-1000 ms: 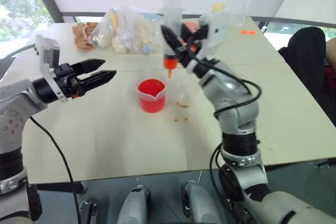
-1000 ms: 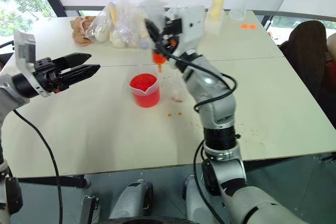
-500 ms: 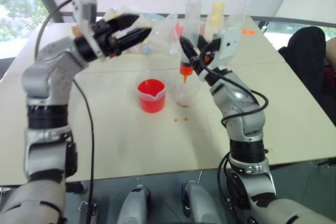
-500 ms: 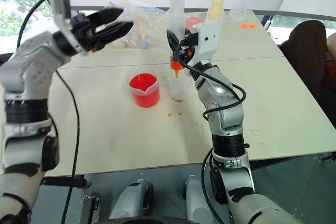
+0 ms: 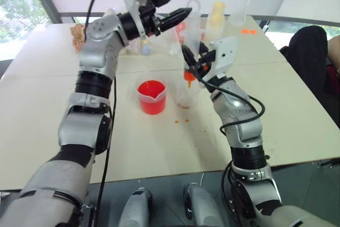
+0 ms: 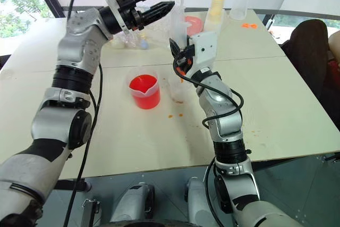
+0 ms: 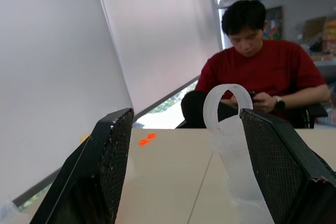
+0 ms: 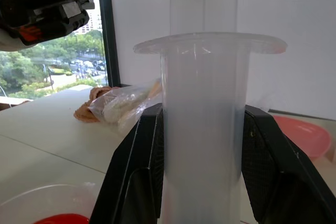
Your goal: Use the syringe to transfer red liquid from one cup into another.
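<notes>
Your right gripper [image 8: 202, 145] pinches the syringe [image 8: 202, 129], both black fingers [image 8: 139, 171] pressed against the clear barrel just under its flange. In the left eye view, upper centre of the frame, the syringe stands upright with its orange tip [image 5: 188, 74] pointing down into the smaller clear cup [image 5: 185, 95], whose bottom is tinted orange. Just left of that cup sits the spouted beaker [image 5: 153, 96], partly filled with red liquid [image 5: 152, 89]. A few orange drops [image 5: 183, 121] mark the table [image 5: 133, 147] below the two cups.

Your left gripper [image 5: 171, 5] hangs at the top of the frame with its fingers [image 7: 105, 171] spread wide and holding nothing. In the left wrist view the plunger's ring [image 7: 227, 109] rises in the gap between them, nearer one finger than the other; whether it touches that finger you cannot tell.

Behind the syringe, along the table's far edge, lie clear plastic bags [image 6: 125, 38] at upper left, a pink dish [image 6: 194, 24], a yellowish bottle [image 5: 217, 14] and a tall clear cup [image 6: 240, 6] toward upper right. A person in a red shirt [image 7: 262, 74] sits at the table's right side.
</notes>
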### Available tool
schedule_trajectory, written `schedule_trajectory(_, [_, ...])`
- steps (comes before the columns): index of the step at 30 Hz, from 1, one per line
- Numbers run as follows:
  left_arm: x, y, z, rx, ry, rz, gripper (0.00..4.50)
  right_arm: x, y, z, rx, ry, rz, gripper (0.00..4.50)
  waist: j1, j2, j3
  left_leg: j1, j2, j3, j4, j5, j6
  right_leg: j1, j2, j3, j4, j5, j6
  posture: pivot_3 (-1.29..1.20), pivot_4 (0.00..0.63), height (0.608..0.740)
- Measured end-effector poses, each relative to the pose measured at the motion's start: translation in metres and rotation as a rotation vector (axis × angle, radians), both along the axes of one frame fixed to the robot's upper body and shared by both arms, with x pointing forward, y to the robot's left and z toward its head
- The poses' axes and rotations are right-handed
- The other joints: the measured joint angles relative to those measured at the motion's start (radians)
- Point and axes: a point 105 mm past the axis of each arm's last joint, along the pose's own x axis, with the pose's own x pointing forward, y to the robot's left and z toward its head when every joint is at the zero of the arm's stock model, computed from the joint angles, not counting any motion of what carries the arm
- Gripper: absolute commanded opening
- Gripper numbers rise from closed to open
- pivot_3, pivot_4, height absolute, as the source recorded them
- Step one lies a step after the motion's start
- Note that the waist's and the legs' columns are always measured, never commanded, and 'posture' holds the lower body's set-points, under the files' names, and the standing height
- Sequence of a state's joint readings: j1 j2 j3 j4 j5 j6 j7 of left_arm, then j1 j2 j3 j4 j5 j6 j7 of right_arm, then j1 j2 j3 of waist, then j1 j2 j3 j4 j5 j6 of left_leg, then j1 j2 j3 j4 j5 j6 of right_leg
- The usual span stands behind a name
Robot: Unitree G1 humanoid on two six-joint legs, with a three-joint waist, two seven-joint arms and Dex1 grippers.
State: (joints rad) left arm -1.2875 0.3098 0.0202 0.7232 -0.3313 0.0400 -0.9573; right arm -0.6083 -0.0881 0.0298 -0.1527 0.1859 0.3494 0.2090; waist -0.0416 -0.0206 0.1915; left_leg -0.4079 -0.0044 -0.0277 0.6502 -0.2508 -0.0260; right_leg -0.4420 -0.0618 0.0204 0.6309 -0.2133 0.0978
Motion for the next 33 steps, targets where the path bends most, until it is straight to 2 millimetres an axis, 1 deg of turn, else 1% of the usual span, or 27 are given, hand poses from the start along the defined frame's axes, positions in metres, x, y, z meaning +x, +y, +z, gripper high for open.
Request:
schedule_trajectory(4, [0.002,-0.008,0.000,0.016,-0.022,0.004,3.37,-0.001,0.003,-0.005,0.000,0.013,-0.006,1.40,0.000,0.000,0.000,0.000,0.000,0.000,0.000,0.000,0.000,0.000,0.000,0.000,0.000,0.000,0.000,0.00,0.150,0.740])
schedule_trajectory(5, [0.003,-0.009,-0.001,0.017,-0.020,0.007,3.13,0.000,0.003,-0.006,0.001,0.015,-0.011,1.40,0.001,0.000,0.000,0.000,0.000,0.000,0.000,0.000,0.000,0.000,0.000,0.000,0.000,0.000,0.000,0.00,0.150,0.740])
schedule_trajectory(7, [0.006,-0.012,-0.004,0.026,-0.016,0.013,2.49,-0.001,0.003,-0.009,-0.005,0.020,-0.014,1.40,0.000,0.000,0.000,0.000,0.000,0.000,0.000,0.000,0.000,0.000,0.000,0.000,0.000,0.000,0.000,0.00,0.150,0.740])
schedule_trajectory(8, [0.006,-0.012,-0.005,0.029,-0.012,0.013,2.02,-0.002,0.006,-0.010,-0.007,0.021,-0.007,1.40,0.000,0.000,0.000,0.000,0.000,0.000,0.000,0.000,0.000,0.000,0.000,0.000,0.000,0.000,0.000,0.00,0.150,0.740])
schedule_trajectory(12, [0.004,-0.020,-0.010,0.054,-0.015,-0.015,0.11,-0.001,0.003,-0.009,0.002,0.021,-0.022,1.40,0.000,0.000,0.000,0.000,0.000,0.000,0.000,0.000,0.000,0.000,0.000,0.000,0.000,0.000,0.000,0.00,0.150,0.740])
schedule_trajectory(13, [0.003,-0.020,-0.009,0.055,-0.022,-0.016,0.05,-0.002,0.004,-0.009,0.000,0.017,-0.020,1.40,-0.001,0.000,0.000,0.000,0.000,0.000,0.000,0.000,0.000,0.000,0.000,0.000,0.000,0.000,0.000,0.00,0.150,0.740])
schedule_trajectory(19, [0.000,-0.020,-0.008,0.073,-0.027,-0.040,0.05,-0.004,0.004,-0.008,0.000,0.011,-0.022,1.40,-0.001,0.000,0.000,0.000,0.000,-0.001,0.000,0.000,0.000,0.000,0.000,0.000,0.000,0.000,0.000,0.00,0.150,0.740])
schedule_trajectory(21, [-0.004,-0.020,-0.007,0.086,-0.038,-0.056,0.05,-0.005,0.006,-0.007,-0.001,0.008,-0.015,1.40,-0.001,0.000,0.000,0.000,0.000,-0.001,0.000,0.000,0.000,0.000,0.000,0.000,0.000,0.000,0.000,0.00,0.150,0.740])
schedule_trajectory(33, [-0.016,-0.012,-0.020,0.075,-0.010,-0.067,0.05,-0.007,0.011,-0.007,-0.014,0.011,0.007,1.40,0.002,0.000,0.000,0.000,0.000,-0.001,0.001,0.000,0.000,0.000,0.000,0.000,0.001,0.000,0.000,0.00,0.150,0.740])
